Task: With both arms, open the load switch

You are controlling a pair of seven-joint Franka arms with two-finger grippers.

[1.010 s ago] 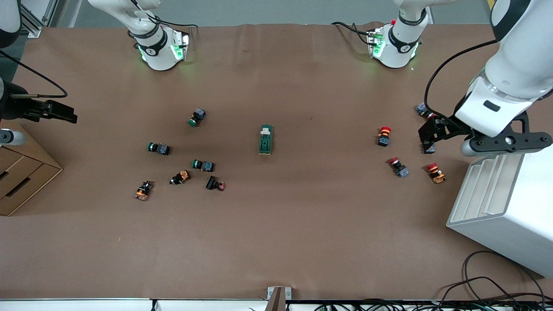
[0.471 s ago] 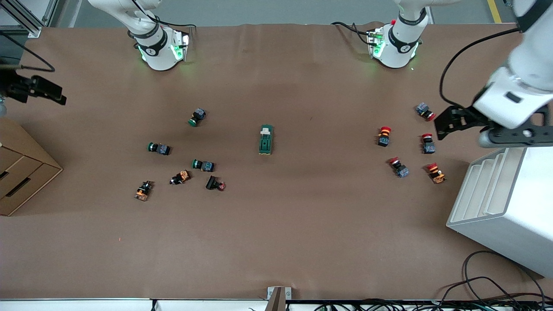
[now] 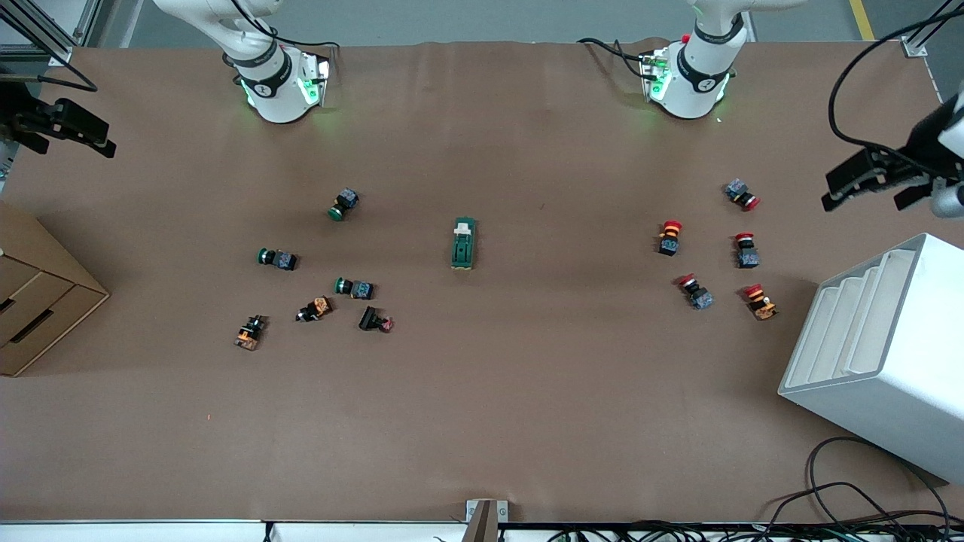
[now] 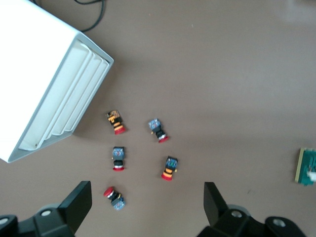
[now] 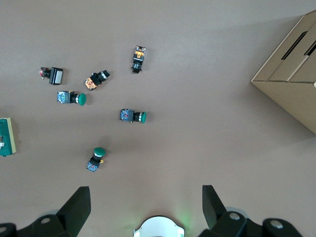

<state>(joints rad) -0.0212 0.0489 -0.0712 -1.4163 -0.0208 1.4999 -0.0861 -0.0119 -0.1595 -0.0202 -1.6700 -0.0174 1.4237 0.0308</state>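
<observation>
The load switch (image 3: 463,243) lay alone in the middle of the table (image 3: 527,391). The left gripper (image 3: 866,179) and the right gripper (image 3: 64,128) hung at the table's two ends, fingers spread wide, holding nothing.

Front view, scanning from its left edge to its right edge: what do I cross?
Right gripper → cardboard drawers → green push buttons → load switch → red push buttons → white rack → left gripper.
</observation>
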